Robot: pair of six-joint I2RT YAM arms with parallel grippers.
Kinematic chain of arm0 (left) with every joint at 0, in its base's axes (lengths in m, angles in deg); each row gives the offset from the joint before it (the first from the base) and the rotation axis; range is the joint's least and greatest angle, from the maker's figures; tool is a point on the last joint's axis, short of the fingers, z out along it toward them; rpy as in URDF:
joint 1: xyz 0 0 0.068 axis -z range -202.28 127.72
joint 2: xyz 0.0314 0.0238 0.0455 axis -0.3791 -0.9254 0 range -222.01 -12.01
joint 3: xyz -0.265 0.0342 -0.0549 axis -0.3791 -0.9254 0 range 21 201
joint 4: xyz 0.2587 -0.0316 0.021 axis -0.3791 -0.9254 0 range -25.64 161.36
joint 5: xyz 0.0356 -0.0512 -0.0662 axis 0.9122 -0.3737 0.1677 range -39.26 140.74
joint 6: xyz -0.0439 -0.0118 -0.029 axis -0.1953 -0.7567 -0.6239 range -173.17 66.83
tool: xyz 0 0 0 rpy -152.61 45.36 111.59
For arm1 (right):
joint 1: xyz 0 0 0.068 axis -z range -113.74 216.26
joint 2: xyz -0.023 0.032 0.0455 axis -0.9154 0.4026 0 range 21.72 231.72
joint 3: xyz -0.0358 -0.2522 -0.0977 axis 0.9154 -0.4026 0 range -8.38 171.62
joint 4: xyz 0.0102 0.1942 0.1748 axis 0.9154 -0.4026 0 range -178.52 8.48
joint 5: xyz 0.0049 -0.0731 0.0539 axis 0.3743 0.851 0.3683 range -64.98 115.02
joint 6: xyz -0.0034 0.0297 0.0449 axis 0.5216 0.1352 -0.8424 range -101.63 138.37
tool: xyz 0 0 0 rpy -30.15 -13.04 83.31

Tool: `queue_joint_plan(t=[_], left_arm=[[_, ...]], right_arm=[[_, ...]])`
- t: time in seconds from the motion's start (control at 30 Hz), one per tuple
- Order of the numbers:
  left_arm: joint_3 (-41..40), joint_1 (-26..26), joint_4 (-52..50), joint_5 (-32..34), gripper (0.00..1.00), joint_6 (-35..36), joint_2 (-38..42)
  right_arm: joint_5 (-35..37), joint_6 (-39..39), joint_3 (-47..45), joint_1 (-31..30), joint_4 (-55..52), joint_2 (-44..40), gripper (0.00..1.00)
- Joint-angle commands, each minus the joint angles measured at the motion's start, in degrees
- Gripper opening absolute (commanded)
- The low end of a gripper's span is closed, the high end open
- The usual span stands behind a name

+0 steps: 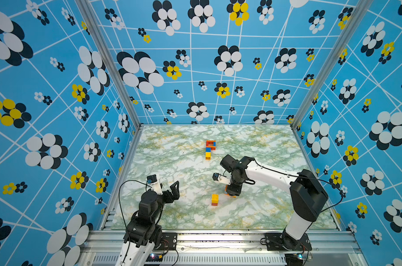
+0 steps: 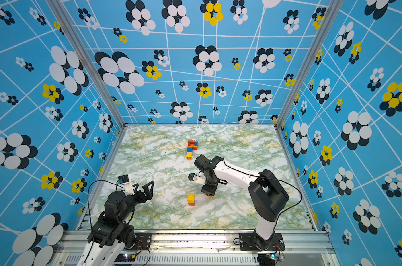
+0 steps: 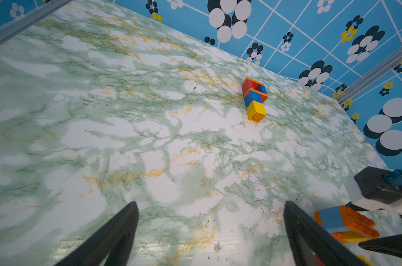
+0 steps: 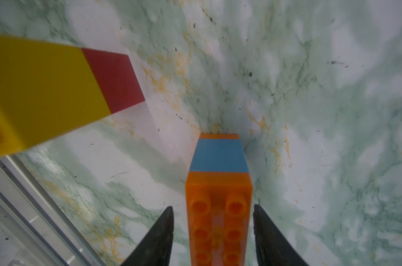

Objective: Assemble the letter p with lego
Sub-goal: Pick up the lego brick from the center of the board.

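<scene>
Straddling an orange and pale blue stack (image 4: 218, 184) of lego, the right gripper (image 4: 212, 207) points straight down at the marble-patterned table (image 1: 167, 149), near its middle and toward the robot's side. Its two dark fingers (image 4: 163, 230) flank the studded orange top brick, one on each side. A sliver of tabletop shows between one finger and the brick, but from this close, blurred angle it cannot be told whether the pads press on it lower down. The stack stands on the table with orange at the foot, pale blue in the middle and orange on top.

Just beside it, on the left arm's side, a yellow-on-red stack (image 1: 214, 199) stands alone, touched by neither arm. Farther back, near the middle of the table, a P-shaped build (image 1: 210, 148) lies flat in both top views. It has a small loop of orange, red and blue at the far end, with a blue brick and then a yellow one running back toward the robot as the stem.

The left gripper (image 3: 210, 205) hangs above the near left part of the table, its fingers spread wide over bare marble, well apart from every brick.
</scene>
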Motion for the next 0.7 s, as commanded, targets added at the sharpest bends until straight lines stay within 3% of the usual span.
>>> queue_joint_plan(t=[0.0, 0.3, 0.4, 0.67], left_arm=[[-0.62, -0.46, 1.33, -0.56, 0.99, 0.81, 0.57], [-0.65, -0.45, 1.99, -0.89, 0.99, 0.81, -0.29], [-0.58, -0.46, 2.54, -1.25, 0.99, 0.91, -1.16], [-0.07, -0.45, 5.23, -4.45, 0.99, 1.43, -5.66]], right_arm=[[-0.03, 0.33, -0.09, 0.28, -0.36, 0.18, 0.53], [-0.14, 0.25, 0.21, 0.28, -0.03, 0.70, 0.38], [0.35, 0.34, 0.86, 0.28, -0.19, 0.09, 0.29], [-2.36, 0.74, 3.04, 0.15, -2.74, -4.15, 0.25]])
